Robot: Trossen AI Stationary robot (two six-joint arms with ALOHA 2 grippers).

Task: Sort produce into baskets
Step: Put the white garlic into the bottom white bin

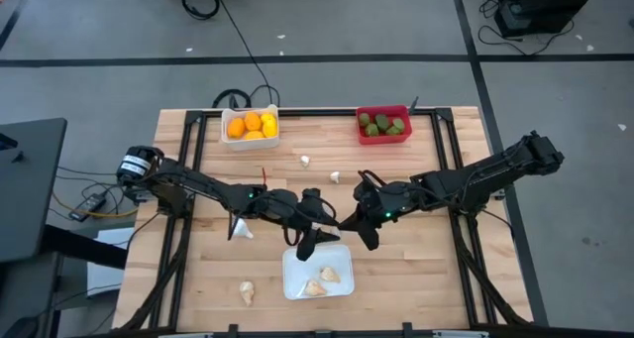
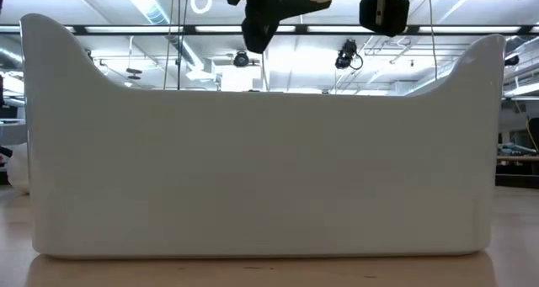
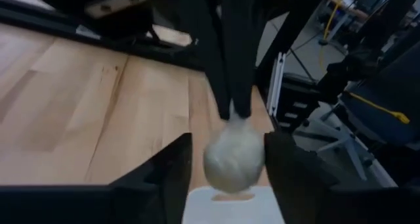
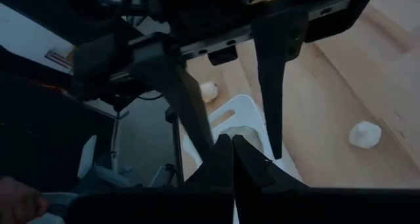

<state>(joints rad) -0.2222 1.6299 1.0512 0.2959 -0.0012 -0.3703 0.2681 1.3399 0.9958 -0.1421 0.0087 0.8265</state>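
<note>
The left pincer [image 3: 226, 165] hung over the white tray [image 1: 295, 286], a pale, lumpy garlic bulb [image 3: 233, 159] between its spread fingers; whether it gripped, I could not tell. Presumably it was placed for a drop among like bulbs. The right pincer [image 1: 365, 231] held the bulb by its stem, pressed together. Oranges [image 1: 251, 125] filled the white bin and green fruit [image 1: 381, 125] the red bin on the wooden surface [image 1: 198, 269].

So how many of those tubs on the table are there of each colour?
White: 2 (deep bin, shallow tray)
Red: 1 (red bin)
Total: 3
</note>
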